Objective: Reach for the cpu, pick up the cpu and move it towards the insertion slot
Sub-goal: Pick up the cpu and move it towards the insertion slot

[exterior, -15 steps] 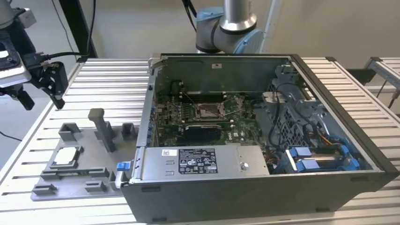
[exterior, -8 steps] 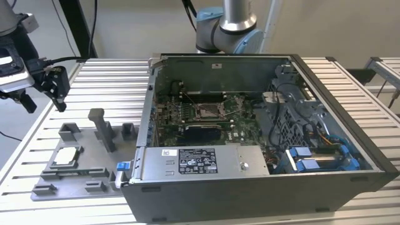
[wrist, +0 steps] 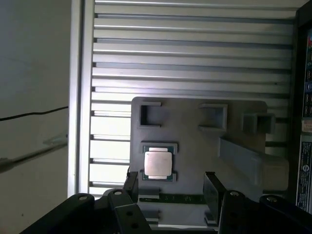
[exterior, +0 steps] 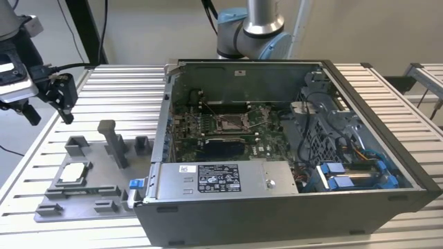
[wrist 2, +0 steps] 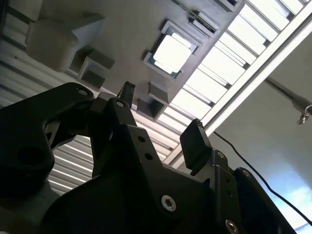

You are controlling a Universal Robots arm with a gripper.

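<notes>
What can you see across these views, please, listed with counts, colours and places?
cpu: one, silvery, lying in a recess of the fixture plate.
fixture plate: one, grey, on the table at the exterior view's left of the case.
computer case: one, dark grey, open, in the middle of the table.
insertion slot: one, silver frame, on the board inside the case.
labelled metal box: one, silver, along the case's near wall.
brackets: several, blue, inside the case at the exterior view's right.
table: one, silver, slatted.
arm: one, silver and light blue, behind the case.
claw: one, black, open and empty, above the fixture plate, clear of the cpu.
</notes>
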